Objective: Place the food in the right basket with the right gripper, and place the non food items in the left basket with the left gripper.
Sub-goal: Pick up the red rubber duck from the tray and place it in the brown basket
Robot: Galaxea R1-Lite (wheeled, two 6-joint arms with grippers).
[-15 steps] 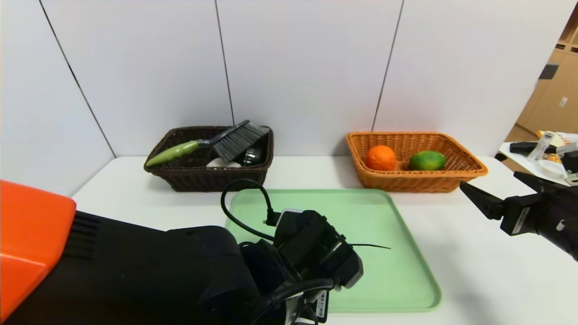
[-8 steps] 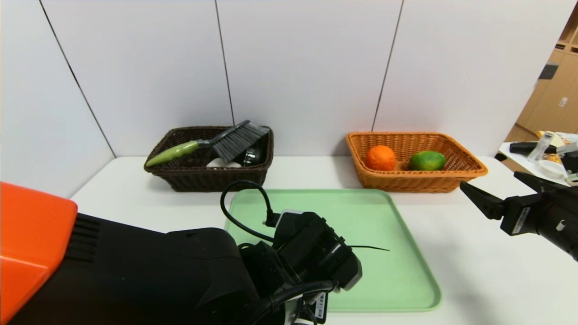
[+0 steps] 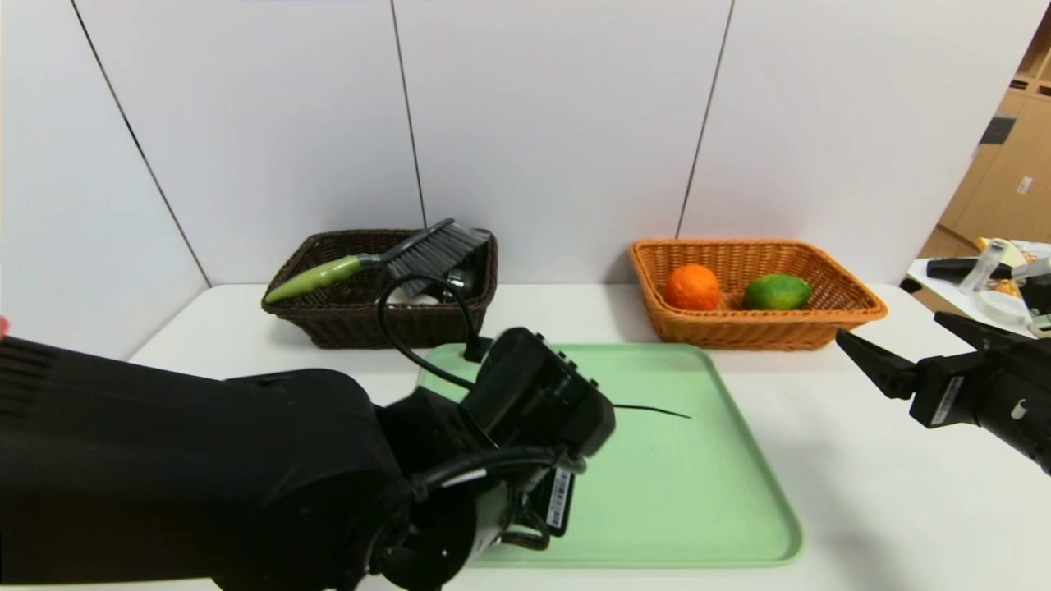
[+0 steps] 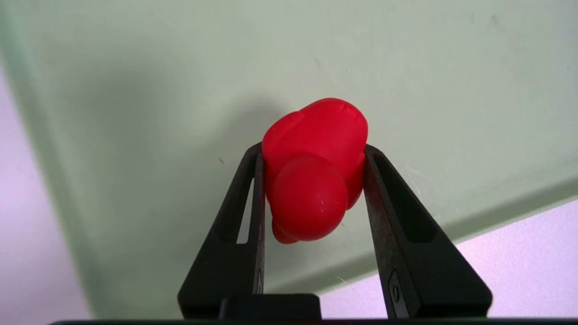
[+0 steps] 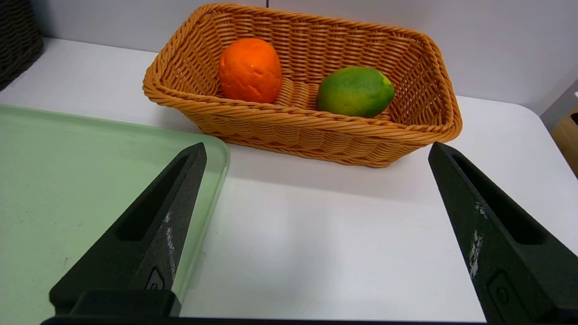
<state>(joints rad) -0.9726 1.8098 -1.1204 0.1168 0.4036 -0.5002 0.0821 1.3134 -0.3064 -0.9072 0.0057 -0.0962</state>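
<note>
Small glossy red toy (image 4: 316,167), rounded duck-like lumps, over green tray (image 4: 135,90). Pinched between left gripper (image 4: 311,180) fingers, narrowed onto its sides. Right gripper (image 5: 316,189) spread wide, holding nothing, near right basket (image 5: 316,131).

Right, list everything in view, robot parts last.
Dark brown wicker basket: one, table's back left.
Green-handled grey-bristled brush: one, lying across that basket.
Orange-tan wicker basket: one, back right.
Round orange: one, in the orange-tan basket.
Oval green fruit: one, beside the orange.
Pale green plastic tray: one, table centre.
Small red rubber toy: one, above the tray.
White table: one.
Left pincer: black, shut on the toy.
Right pincer: black, open, right of the tray.
</note>
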